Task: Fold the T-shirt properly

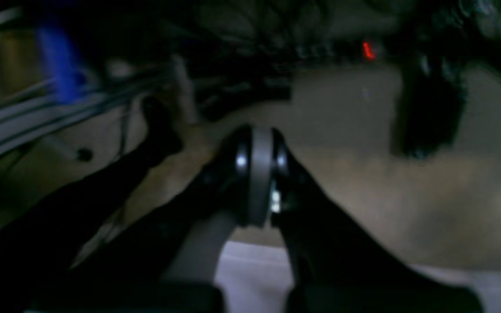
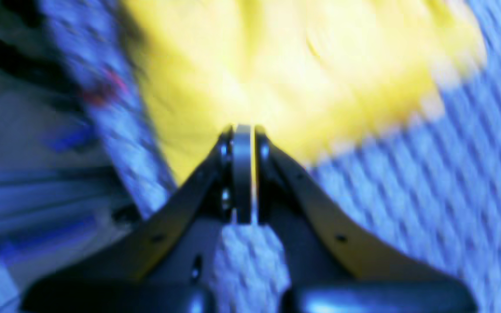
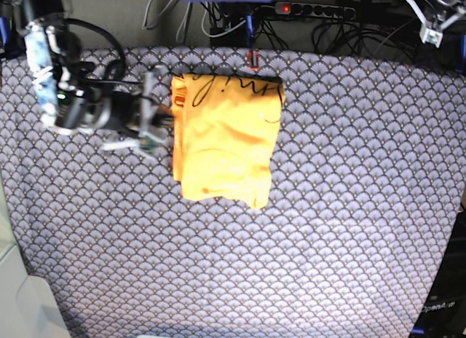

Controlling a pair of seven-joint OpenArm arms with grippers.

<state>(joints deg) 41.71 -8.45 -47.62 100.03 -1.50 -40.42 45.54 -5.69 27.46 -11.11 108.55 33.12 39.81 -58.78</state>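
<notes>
The yellow-orange T-shirt [image 3: 226, 141] lies folded into a rough rectangle at the back middle of the table, with thin dark scribble marks [image 3: 218, 87] along its far edge. My right gripper [image 3: 156, 123] is at the shirt's left edge, high over the cloth. In the blurred right wrist view its jaws [image 2: 242, 130] are shut together, with the tips at the border of the shirt [image 2: 298, 65] and no fabric visibly between them. My left gripper [image 1: 259, 134] is shut and empty, off the table, facing cables and floor. That arm shows at the back right corner [image 3: 437, 17].
A blue-grey scallop-patterned cloth [image 3: 328, 229] covers the whole table and shows in the right wrist view [image 2: 429, 182]. A power strip with a red light [image 3: 313, 10] and cables lie behind the table's back edge. A small red item [image 3: 253, 59] sits at the back edge by the shirt.
</notes>
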